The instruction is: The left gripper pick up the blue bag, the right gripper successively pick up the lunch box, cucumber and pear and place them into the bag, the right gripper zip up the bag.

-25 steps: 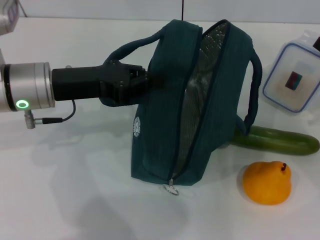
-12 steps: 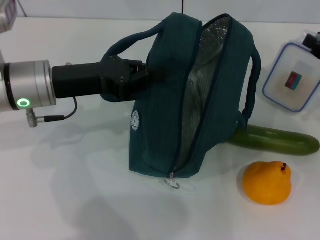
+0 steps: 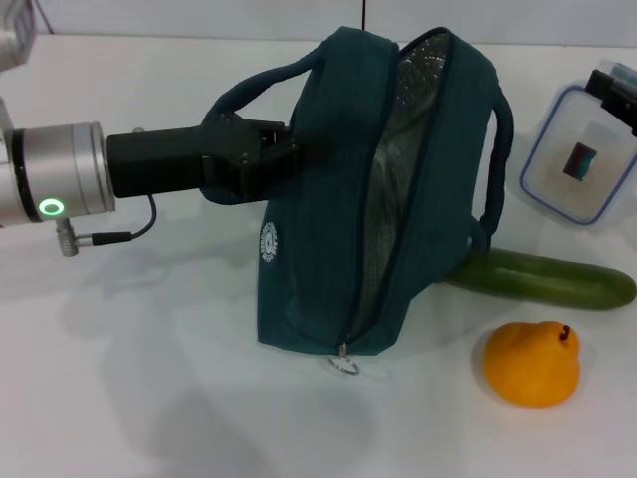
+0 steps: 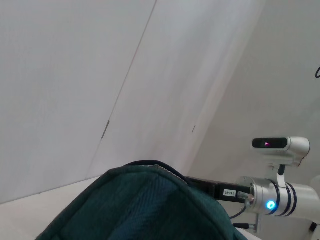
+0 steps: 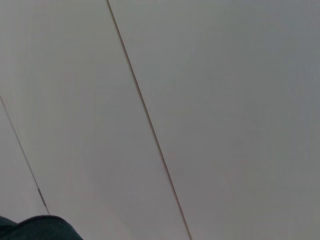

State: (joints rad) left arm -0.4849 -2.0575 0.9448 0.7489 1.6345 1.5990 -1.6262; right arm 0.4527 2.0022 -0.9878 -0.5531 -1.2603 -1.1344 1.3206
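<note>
- Table: the white surface that carries everything you see in the head view.
- Blue bag: it stands tilted near the middle, its zip open along the top and front, so you can see the silver lining. The zip pull rests at its lower front corner.
- Left gripper: reaching in from the left, it is clenched on the bag's near handle and side fabric, holding the bag up.
- Cucumber: it lies flat to the right of the bag, one end tucked behind the bag's base.
- Lunch box: a clear box with a blue-rimmed lid, at the right edge beyond the cucumber.
- Right gripper: only a dark tip shows at the right edge, over the lunch box's far corner; you cannot tell its finger state.
- Pear: yellow-orange, resting in front of the cucumber, apart from the bag.
</note>
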